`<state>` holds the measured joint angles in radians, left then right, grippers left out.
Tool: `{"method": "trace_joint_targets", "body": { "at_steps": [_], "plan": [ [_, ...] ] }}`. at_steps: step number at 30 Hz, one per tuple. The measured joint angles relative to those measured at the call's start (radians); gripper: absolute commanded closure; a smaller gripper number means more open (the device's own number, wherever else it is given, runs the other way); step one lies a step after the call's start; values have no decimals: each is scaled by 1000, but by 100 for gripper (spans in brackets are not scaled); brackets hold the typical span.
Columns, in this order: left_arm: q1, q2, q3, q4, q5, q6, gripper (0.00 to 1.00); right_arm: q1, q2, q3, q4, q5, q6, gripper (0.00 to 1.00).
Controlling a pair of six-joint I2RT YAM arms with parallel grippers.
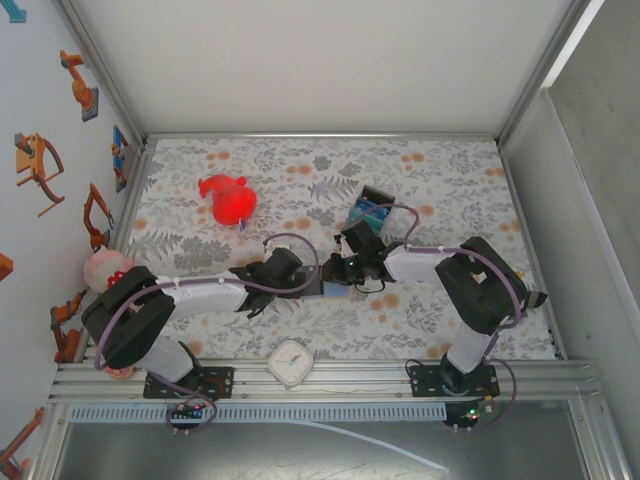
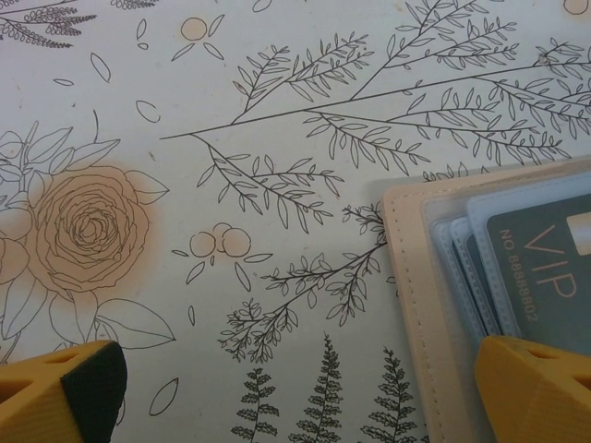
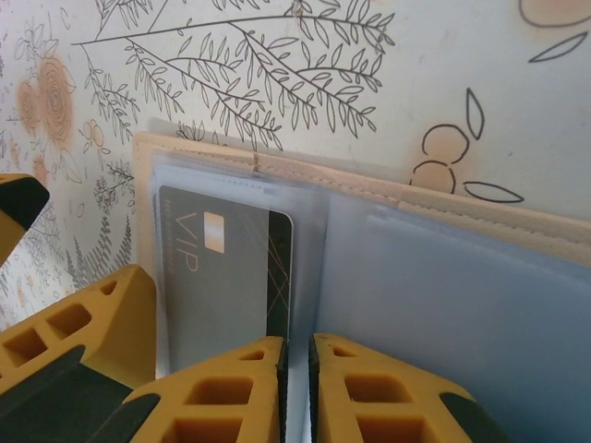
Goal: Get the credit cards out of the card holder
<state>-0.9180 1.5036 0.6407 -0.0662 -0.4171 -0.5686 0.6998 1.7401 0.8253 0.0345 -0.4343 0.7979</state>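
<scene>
— Printed cloth (image 2: 277,138), matte, with black line-drawn ferns and pale orange roses, covers the table. What are the fingers doing on it?

— Right gripper (image 3: 297,355): 2 yellow cut-out fingers (image 3: 222,397) drawn almost together at bottom centre of the right wrist frame, with a thin slit between their dark pads. Whether that slit nips the card's edge or only the sleeve cannot be told. Left gripper (image 2: 295,397): spread wide, holding nothing; 1 tip at lower left over bare cloth, 1 at lower right over the holder's stepped pockets.

— Where does the card lie from that slit?

— Up-frame and to the left. The credit card (image 3: 226,277) is thin, stiff and dark grey-green, with gold "VIP" lettering and rounded corners. Its long axis runs vertically in the frame, and its right long edge leads down into the slit. It sits inside a clear, glossy plastic sleeve (image 3: 309,198) of the card holder (image 3: 277,166), which is tan with a stitched rim and pale blue lining, lying open and flat.

— Which arm is nearer?

— The right. As a judgement, it would draw the card out while the left tip steadies the holder. The pull direction depends on the sleeve's open side, which these views do not settle.
</scene>
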Motion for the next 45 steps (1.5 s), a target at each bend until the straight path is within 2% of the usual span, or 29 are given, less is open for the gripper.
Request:
{"method": "trace_joint_targets", "body": {
  "at_steps": [17, 45],
  "plan": [
    [0, 6, 16, 14, 52, 8, 3, 0, 1, 0, 0, -5, 7, 83],
    [3, 21, 22, 2, 52, -5, 3, -7, 6, -26, 68, -52, 43, 87]
  ]
}}
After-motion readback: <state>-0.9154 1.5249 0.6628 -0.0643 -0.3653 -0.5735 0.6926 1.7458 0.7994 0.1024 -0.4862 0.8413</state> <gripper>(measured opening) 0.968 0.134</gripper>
